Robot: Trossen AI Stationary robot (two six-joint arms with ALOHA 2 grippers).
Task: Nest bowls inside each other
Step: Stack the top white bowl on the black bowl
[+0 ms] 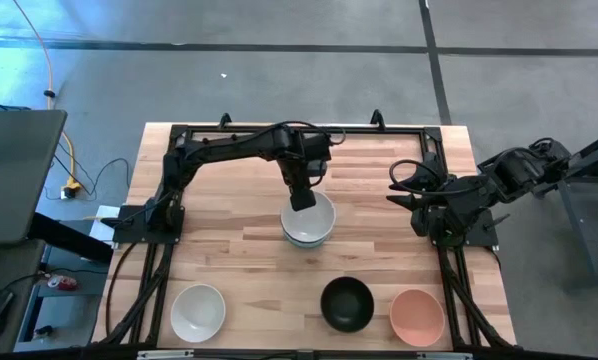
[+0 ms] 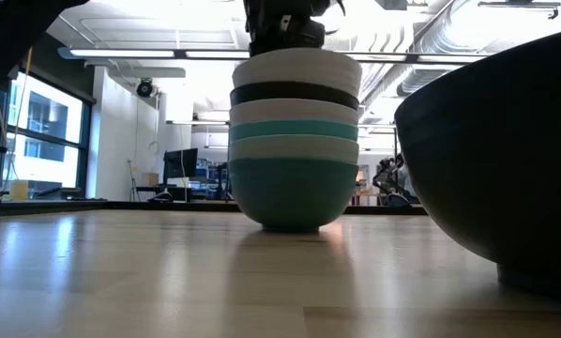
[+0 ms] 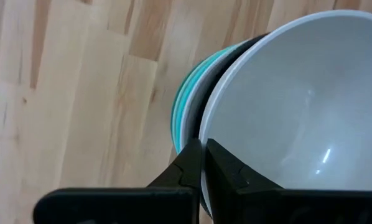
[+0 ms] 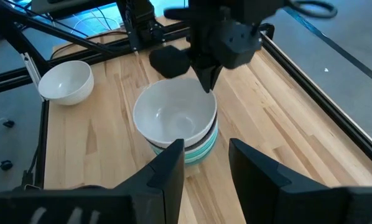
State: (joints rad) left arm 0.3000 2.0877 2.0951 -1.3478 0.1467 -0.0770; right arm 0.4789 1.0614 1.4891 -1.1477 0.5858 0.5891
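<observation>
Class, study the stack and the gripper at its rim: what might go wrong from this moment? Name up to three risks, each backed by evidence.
1. The left gripper is shut on the rim of the top white bowl; lifting or letting go unevenly might tilt it.
2. The stack stands several bowls high on one teal base, so a sideways nudge might topple it.
3. A white bowl, a black bowl and a salmon-pink bowl sit apart near the table edge; a careless reach might push one off.

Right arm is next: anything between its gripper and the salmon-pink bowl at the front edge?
Nothing visible. The right gripper waits open by the table's right side, and the salmon-pink bowl sits alone on bare wood nearer the front. The black bowl stands beside it, apart, off that line.
</observation>
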